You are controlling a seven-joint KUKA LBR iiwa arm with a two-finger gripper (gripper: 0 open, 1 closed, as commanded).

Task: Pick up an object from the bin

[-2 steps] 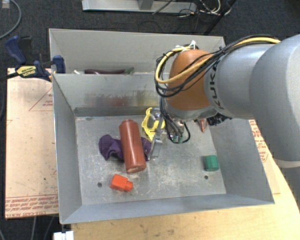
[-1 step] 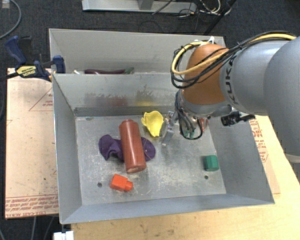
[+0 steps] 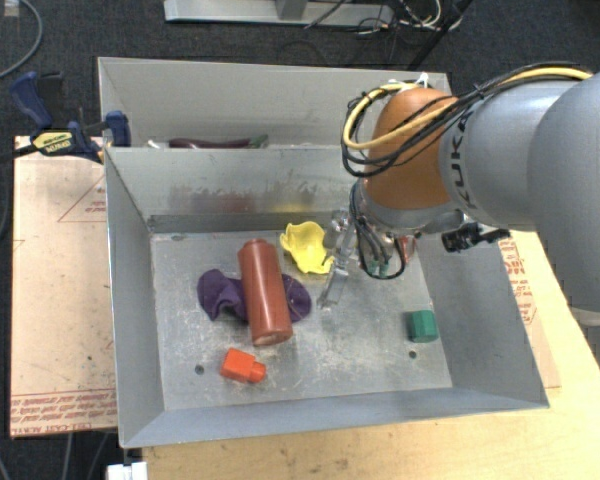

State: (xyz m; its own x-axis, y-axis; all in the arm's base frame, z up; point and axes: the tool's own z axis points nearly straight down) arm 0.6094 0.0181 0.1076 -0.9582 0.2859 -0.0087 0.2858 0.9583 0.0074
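My gripper point(image 3: 332, 284) hangs low over the middle of the bin floor, below the arm's orange cover. Just to its left lies a crumpled yellow thing point(image 3: 305, 245), close to the gripper or touching it; I cannot tell which. Further left a red-brown cylinder point(image 3: 264, 291) lies lengthwise on top of a purple cloth-like thing point(image 3: 218, 294). I see nothing held in the gripper.
A small green block point(image 3: 421, 325) sits on the floor to the gripper's lower right. An orange block point(image 3: 243, 367) lies near the front left. The arm and its cables cover the bin's back right part.
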